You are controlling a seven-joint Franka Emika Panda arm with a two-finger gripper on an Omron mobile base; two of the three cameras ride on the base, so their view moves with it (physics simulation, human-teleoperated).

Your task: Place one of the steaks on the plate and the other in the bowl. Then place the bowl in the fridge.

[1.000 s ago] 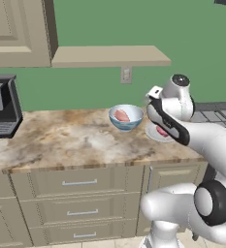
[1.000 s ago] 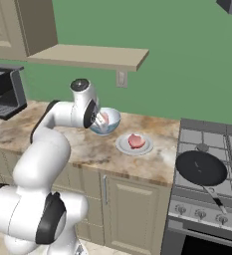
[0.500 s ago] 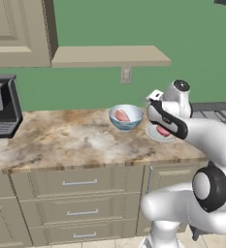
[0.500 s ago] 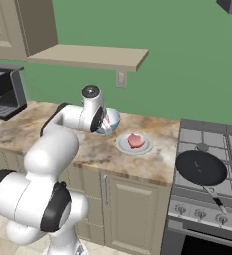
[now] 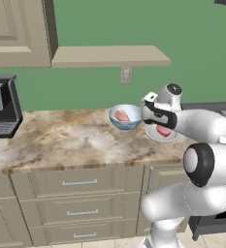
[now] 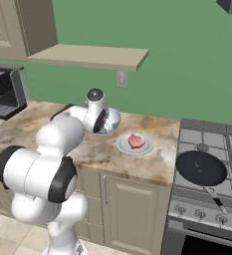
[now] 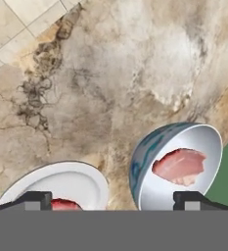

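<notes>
The blue patterned bowl (image 5: 125, 117) stands on the marble counter (image 5: 61, 140) with one pink steak (image 5: 121, 116) lying inside it. Just to its right, the white plate (image 5: 162, 134) carries the other steak (image 5: 164, 131). My gripper (image 5: 147, 114) hovers open between bowl and plate, holding nothing. In the hand view the bowl (image 7: 176, 164) with its steak (image 7: 180, 165) sits at lower right and the plate (image 7: 69, 182) at lower left, the gripper (image 7: 113, 201) spanning the gap. From the right base view the hand (image 6: 100, 121) partly covers the bowl (image 6: 112, 119); the plate (image 6: 134, 144) lies beside it. The fridge is out of view.
A black coffee machine (image 5: 0, 111) stands at the counter's left end. A wooden shelf (image 5: 109, 55) hangs above the bowl. To the right is a stove with a black frying pan (image 6: 199, 167). Drawers (image 5: 80, 183) line the counter front.
The jaws have opened wide from a narrower gap. The hand has shifted slightly toward the plate side; a steak lies in the bowl throughout.
</notes>
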